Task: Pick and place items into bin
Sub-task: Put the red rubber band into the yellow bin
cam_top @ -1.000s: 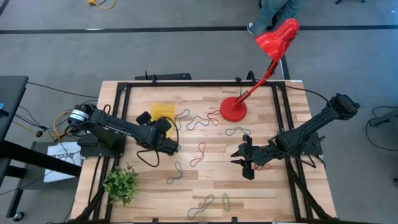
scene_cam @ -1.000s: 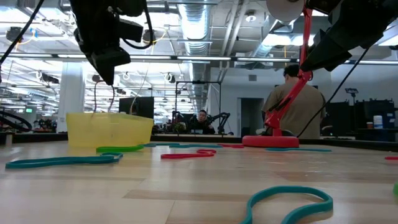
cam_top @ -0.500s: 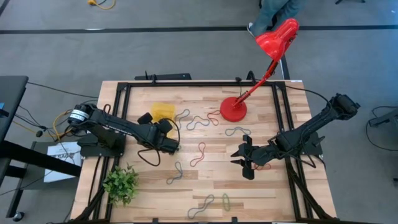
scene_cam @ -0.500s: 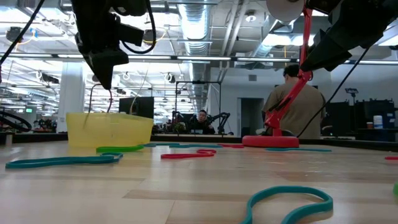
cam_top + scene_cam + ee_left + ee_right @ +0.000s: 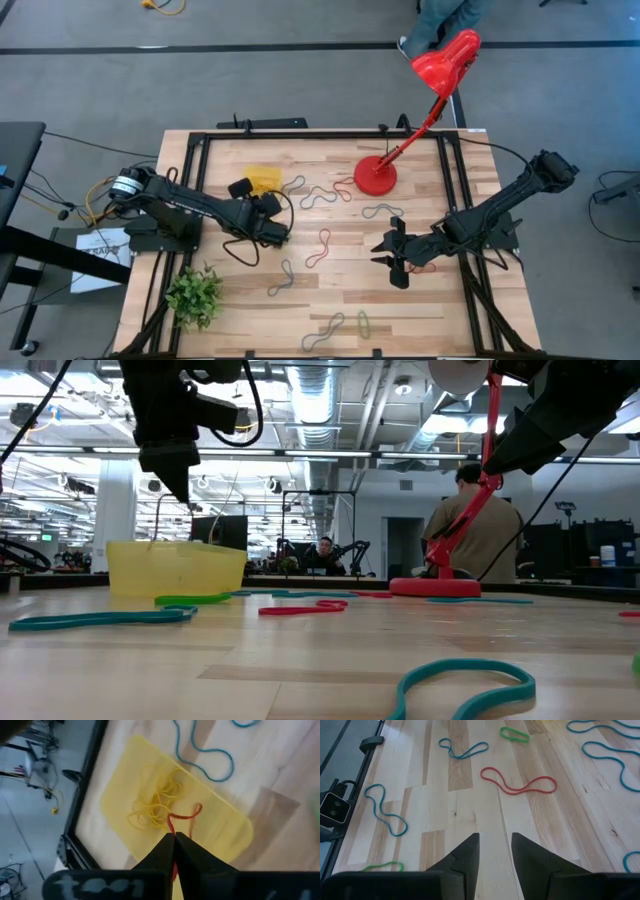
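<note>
The yellow bin (image 5: pixel 262 178) sits at the table's far left, with several yellow loops in it (image 5: pixel 157 802). My left gripper (image 5: pixel 243 190) hovers over the bin (image 5: pixel 220 827), shut on a red-orange loop (image 5: pixel 186 815). In the low view this gripper (image 5: pixel 178 475) is above the bin (image 5: pixel 175 567). Other loops lie flat on the wood: a red one (image 5: pixel 320 247), grey ones (image 5: pixel 300 190) (image 5: pixel 382 211) and a green one (image 5: pixel 362 322). My right gripper (image 5: pixel 385 255) is open and waits right of centre, above bare wood (image 5: pixel 495 840). My left gripper pinches the red-orange loop between its two shut fingers, coming from above and pointing down. The strand beside the fingertips (image 5: pixel 171 827) shows; the rest curls out below them over the bin. The loop is lifted clear and hangs slack as a thin arch (image 5: pixel 157 525).
A red lamp stands on its round base (image 5: pixel 375 177) at the far middle, its head leaning beyond the table. A green plant (image 5: pixel 195 295) is at the near left corner. Before my right gripper lie a red loop (image 5: pixel 520 782) and a green one (image 5: pixel 515 735). People stand in the room behind.
My left gripper has moved slightly toward the table's right above the bin, staying shut, and the hanging loop has moved with it.
</note>
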`<state>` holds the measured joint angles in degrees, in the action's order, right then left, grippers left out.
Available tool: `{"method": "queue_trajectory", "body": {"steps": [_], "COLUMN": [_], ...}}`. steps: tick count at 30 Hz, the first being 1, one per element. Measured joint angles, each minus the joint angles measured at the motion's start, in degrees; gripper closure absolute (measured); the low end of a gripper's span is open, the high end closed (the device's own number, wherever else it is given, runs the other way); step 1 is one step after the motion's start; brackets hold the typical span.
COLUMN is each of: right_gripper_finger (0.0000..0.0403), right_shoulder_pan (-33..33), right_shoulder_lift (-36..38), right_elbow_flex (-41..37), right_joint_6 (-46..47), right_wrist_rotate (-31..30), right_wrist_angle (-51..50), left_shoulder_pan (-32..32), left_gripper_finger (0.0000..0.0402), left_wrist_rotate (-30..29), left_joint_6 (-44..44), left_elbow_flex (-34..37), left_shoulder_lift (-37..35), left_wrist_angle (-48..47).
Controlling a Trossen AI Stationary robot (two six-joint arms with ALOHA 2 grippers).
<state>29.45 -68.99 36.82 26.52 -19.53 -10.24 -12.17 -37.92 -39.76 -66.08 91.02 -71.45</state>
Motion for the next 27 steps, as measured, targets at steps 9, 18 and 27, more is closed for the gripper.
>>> {"method": "queue_trajectory", "body": {"steps": [9, 18, 27], "right_gripper_finger": [0.0295, 0.0295, 0.0295], "right_shoulder_pan": [0.0, -0.2, -2.8], "right_shoulder_lift": [0.0, 0.0, 0.0], "right_elbow_flex": [0.0, 0.0, 0.0], "right_joint_6": [0.0, 0.0, 0.0], "right_wrist_rotate": [0.0, 0.0, 0.0], "right_wrist_angle": [0.0, 0.0, 0.0], "left_shoulder_pan": [0.0, -1.0, -5.2], "left_gripper_finger": [0.0345, 0.0289, 0.0287], "left_wrist_rotate": [4.8, 5.6, 18.9], "left_joint_6": [1.4, 3.3, 11.9], "left_elbow_flex": [0.0, -1.1, -1.5], "left_shoulder_lift": [0.0, 0.0, 0.8], "left_wrist_angle": [1.2, 13.3, 41.8]}}
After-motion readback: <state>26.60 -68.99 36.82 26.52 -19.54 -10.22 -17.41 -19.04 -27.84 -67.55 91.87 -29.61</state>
